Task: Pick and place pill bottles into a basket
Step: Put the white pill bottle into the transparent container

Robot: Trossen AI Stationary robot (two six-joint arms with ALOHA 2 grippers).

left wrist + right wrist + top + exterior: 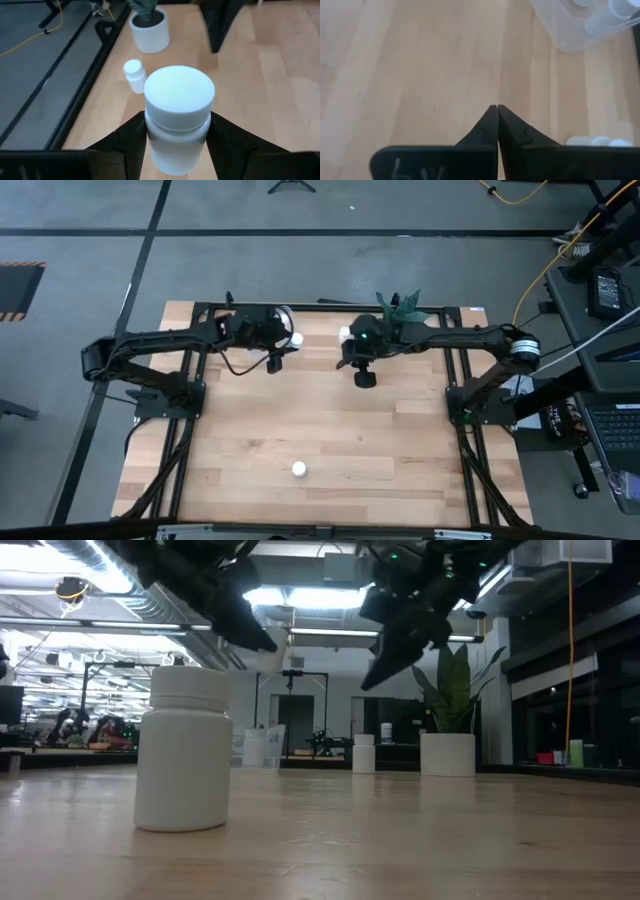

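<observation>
Near the worktop's far edge, the left gripper point(177, 145) clasps a small white capped plastic pill bottle point(178, 120) upright above the clear plastic basket point(585, 25), so it drops straight down. Just beside, the right gripper's point(493, 125) jaws are closed empty.

I count three pill bottles outside the basket point(560, 30): one bottle point(299, 469) at six o'clock on the table, one bottle point(345, 333) at twelve, and one bottle point(179, 100) at eleven, up in the left gripper point(179, 150). At least two more bottles point(620, 10) show through the one clear basket; the exact number I cannot tell. There is one plant pot point(447, 753) at one o'clock. There are two arms and two grippers, the other being the right gripper point(497, 112).
</observation>
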